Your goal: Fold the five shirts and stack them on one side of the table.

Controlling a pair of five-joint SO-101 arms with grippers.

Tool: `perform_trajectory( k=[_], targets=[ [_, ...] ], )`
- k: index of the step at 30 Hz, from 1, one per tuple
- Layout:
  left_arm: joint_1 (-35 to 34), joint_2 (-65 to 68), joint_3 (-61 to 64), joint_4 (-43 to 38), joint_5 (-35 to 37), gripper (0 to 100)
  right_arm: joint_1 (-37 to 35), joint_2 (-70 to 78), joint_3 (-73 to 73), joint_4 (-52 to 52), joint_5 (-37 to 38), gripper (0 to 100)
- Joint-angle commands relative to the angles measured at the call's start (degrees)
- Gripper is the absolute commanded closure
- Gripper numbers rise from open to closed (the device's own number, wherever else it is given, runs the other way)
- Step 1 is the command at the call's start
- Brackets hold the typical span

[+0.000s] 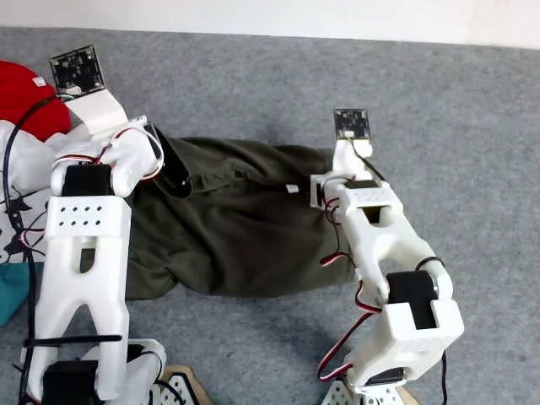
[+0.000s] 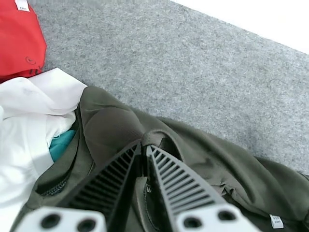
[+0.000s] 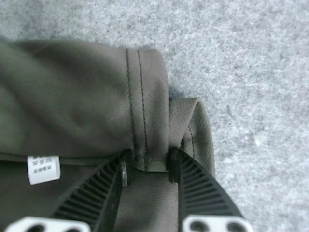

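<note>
A dark olive shirt [image 1: 245, 228] lies spread and rumpled on the grey mat between both arms. My left gripper [image 1: 173, 169] is at the shirt's left end, and in the left wrist view it [image 2: 145, 147] is shut on a raised fold of the olive shirt [image 2: 217, 159]. My right gripper [image 1: 325, 192] sits at the shirt's right end. Its fingers [image 3: 147, 169] stand apart on either side of a stitched hem of the olive shirt [image 3: 72, 111], so it is open.
A red shirt [image 1: 25, 97] lies at the far left, with a white shirt [image 1: 25, 160] below it and a teal one [image 1: 10, 287] at the left edge. Bare grey mat [image 1: 472, 143] stretches to the right. A white label [image 3: 43, 169] hangs on the olive cloth.
</note>
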Motion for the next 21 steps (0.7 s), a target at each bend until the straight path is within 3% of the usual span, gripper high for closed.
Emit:
perform_trajectory(
  k=[1, 4, 16, 21],
  targets=[
    [-0.13, -1.8, -0.22, -1.23, 0.62, 99, -0.04, -0.48, -2.86, -1.1, -0.35, 92.6],
    [-0.04, -1.89, 0.75, -2.29, 0.62, 99, -0.04, -0.31, -4.18, -1.1, -0.53, 99.5],
    [0.04, -2.07, 0.13, -4.75, 0.62, 99, 2.15, -1.27, -5.23, -0.75, -0.62, 99.2],
    [-0.22, -2.51, -7.08, -4.48, 0.7, 99, 6.29, -11.56, -4.88, -0.66, -0.62, 99.2]
  ],
)
